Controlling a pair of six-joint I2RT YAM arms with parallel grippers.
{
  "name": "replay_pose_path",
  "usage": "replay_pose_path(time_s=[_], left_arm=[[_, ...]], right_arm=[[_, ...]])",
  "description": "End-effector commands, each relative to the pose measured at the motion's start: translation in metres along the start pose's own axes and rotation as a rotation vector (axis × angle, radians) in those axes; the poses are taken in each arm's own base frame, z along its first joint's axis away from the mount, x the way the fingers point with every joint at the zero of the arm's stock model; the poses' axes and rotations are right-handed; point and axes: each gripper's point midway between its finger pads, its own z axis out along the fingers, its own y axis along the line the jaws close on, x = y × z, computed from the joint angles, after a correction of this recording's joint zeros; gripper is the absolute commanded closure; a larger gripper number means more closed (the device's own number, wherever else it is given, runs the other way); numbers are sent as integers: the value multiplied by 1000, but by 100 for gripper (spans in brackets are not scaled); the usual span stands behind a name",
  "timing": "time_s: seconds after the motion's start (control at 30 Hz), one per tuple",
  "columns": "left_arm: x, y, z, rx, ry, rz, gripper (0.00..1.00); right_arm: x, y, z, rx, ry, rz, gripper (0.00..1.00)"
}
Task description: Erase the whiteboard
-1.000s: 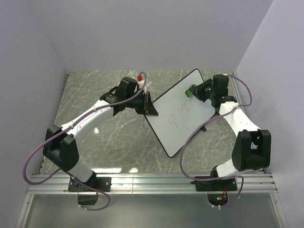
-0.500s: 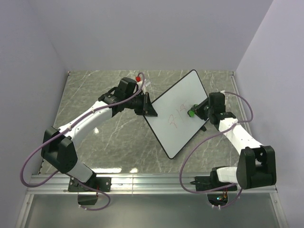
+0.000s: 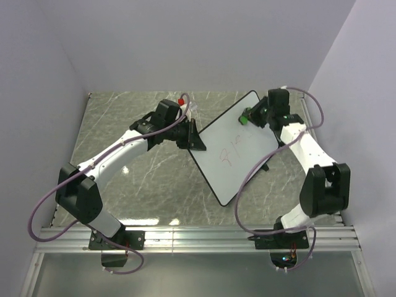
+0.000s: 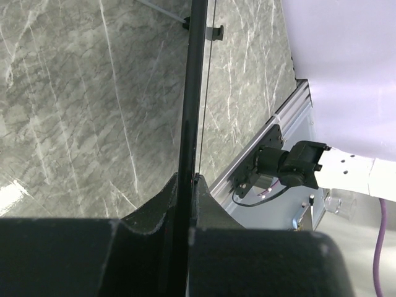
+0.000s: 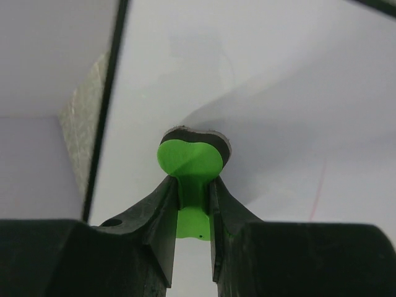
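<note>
Whiteboard [image 3: 235, 162], count one: its rim sits edge-on, clamped between the fingers of the left gripper [image 4: 187, 182]. The right gripper [image 5: 192, 192] is closed on one green eraser [image 5: 190, 162], pad against the board just ahead of its fingertips. Faint red scribbles [image 3: 230, 153] lie nearer than the eraser; not legible.

Tilted whiteboard [image 3: 234, 147], faint red scribbles

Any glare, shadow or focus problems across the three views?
Top external: bright glare patches on the table at its near edge; whiteboard evenly lit, red marks faint. Left wrist: glare on the marble at lower left, dark jaws soft at the bottom. Right wrist: green eraser sharp, its soft shadow on the board, jaws soft.
</note>
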Motion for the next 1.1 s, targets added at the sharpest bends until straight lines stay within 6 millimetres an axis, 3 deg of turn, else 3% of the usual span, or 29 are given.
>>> replay_pose_path(time_s=[0.0, 0.13, 0.37, 0.57, 0.67, 0.87, 1.07], left_arm=[[26, 74, 2, -353, 64, -30, 100], [30, 73, 0, -356, 97, -9, 100], [26, 71, -1, -350, 122, 45, 100], [18, 64, 8, -309, 121, 50, 100], [14, 63, 13, -298, 118, 60, 100], [13, 69, 22, -302, 140, 79, 100], [11, 71, 27, -294, 146, 91, 100]], right_arm=[[-16, 5, 15, 16, -9, -20, 100], [-9, -36, 35, 130, 21, -28, 100], [34, -116, 30, 294, 98, -47, 100], [63, -134, 21, 296, 158, -27, 100], [72, -123, 18, 244, 180, -19, 100], [86, -62, 10, 84, 209, -38, 100], [94, -17, -5, 4, 245, -42, 100]])
